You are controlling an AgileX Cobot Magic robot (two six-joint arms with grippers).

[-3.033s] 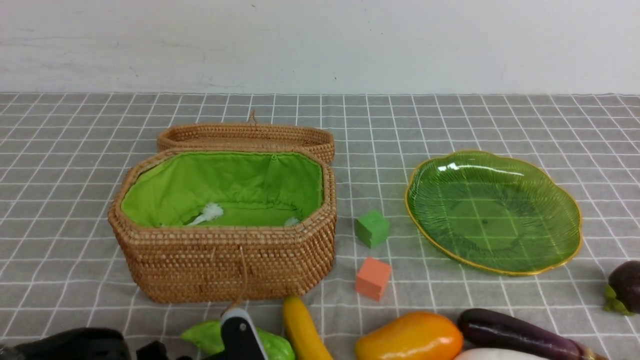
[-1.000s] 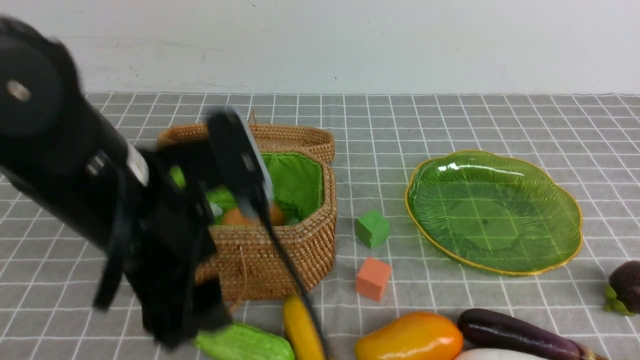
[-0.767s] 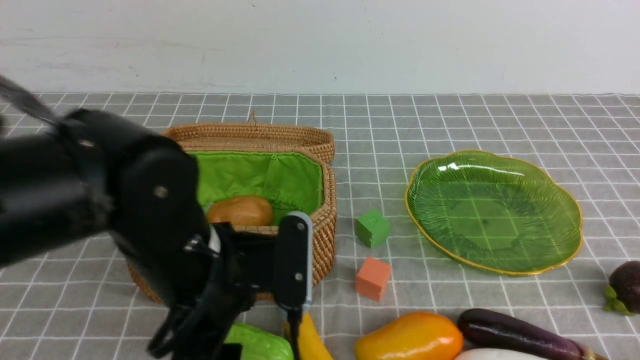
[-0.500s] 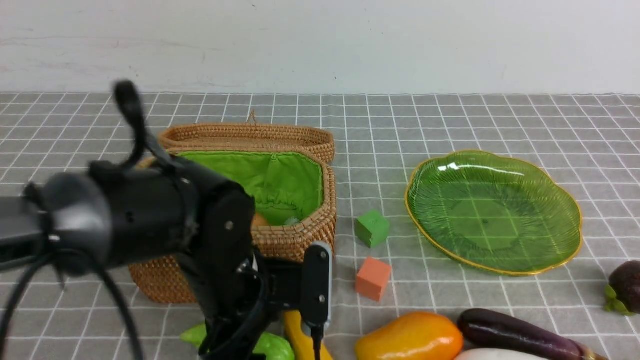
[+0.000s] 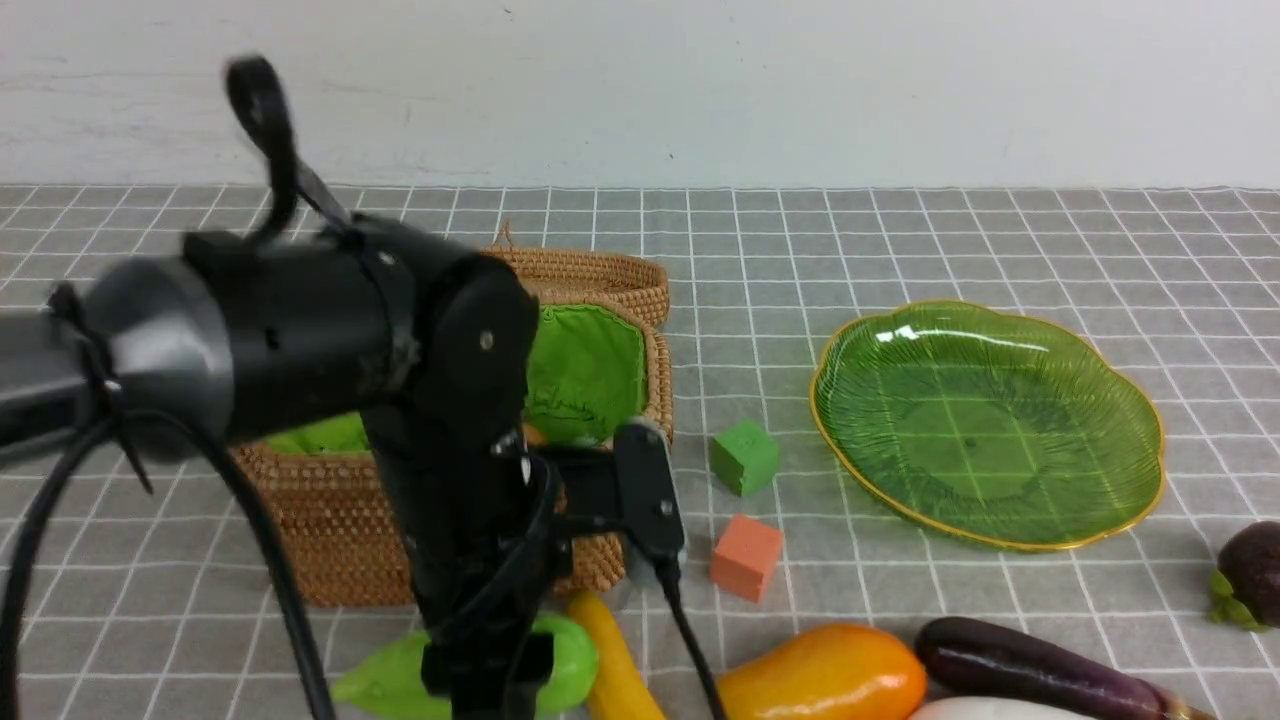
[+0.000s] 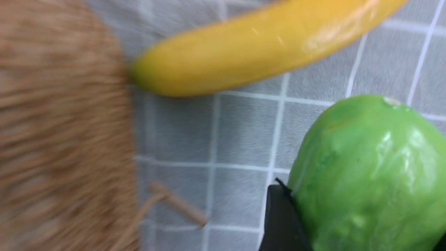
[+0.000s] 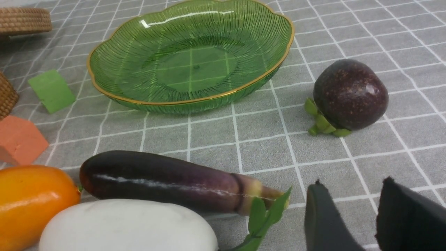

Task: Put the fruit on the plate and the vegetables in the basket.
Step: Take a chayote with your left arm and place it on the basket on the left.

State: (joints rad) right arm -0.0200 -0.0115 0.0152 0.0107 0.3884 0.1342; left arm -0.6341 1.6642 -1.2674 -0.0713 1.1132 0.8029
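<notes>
My left gripper (image 5: 487, 672) points straight down at the table's front edge and is shut on the pale green gourd (image 6: 366, 174), one black finger (image 6: 282, 223) pressed to its side. The yellow banana (image 5: 615, 660) lies right beside it. Behind stands the woven basket (image 5: 330, 520), a sliver of brown potato (image 5: 534, 435) showing inside. Mango (image 5: 820, 675), eggplant (image 5: 1030, 665), a white vegetable (image 5: 990, 710) and the mangosteen (image 5: 1250, 575) lie front right. The green plate (image 5: 985, 420) holds nothing. My right gripper (image 7: 352, 184) hovers open by the eggplant's stem, nothing between its fingers.
A green cube (image 5: 745, 457) and an orange cube (image 5: 746, 557) sit between basket and plate. The basket's lid (image 5: 600, 275) lies open behind it. My left arm's bulk hides much of the basket. A white wall ends the checked cloth at the back.
My left arm swung from over the basket, where the potato stayed, down to the gourd. Its jaws narrowed onto the gourd, which has since risen a little. The right side is unchanged.
</notes>
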